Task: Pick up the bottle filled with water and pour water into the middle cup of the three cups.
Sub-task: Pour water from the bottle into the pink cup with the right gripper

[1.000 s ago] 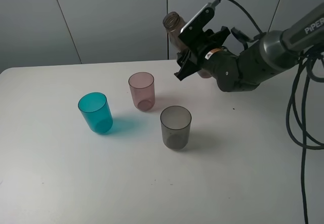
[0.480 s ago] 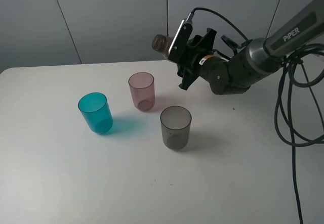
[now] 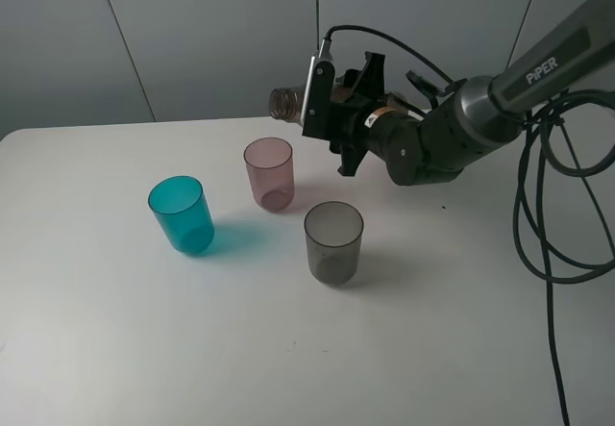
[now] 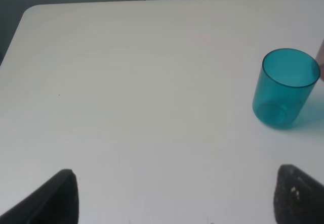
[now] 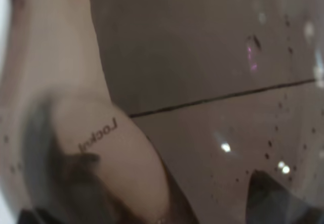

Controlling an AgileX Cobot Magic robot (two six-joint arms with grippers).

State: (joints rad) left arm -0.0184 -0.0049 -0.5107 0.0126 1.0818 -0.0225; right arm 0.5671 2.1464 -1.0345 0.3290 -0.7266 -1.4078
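Bottle (image 3: 282, 102) held in air, tipped near-horizontal. Body clenched between right fingers (image 3: 346, 147); threaded neck sticks out past them toward 9 o'clock, at 12 o'clock of pink cup (image 3: 269, 173). Teal cup (image 3: 181, 214) at pink's 8 o'clock, grey cup (image 3: 333, 241) at 4 o'clock, all upright on worktop (image 3: 115, 330). Right wrist view: bottle wall fills frame, raised "Lockn" readable, rest unclear. Arm (image 3: 538, 65) lettered "PiPER". Left fingers (image 4: 63, 196) spread, grasping nothing.
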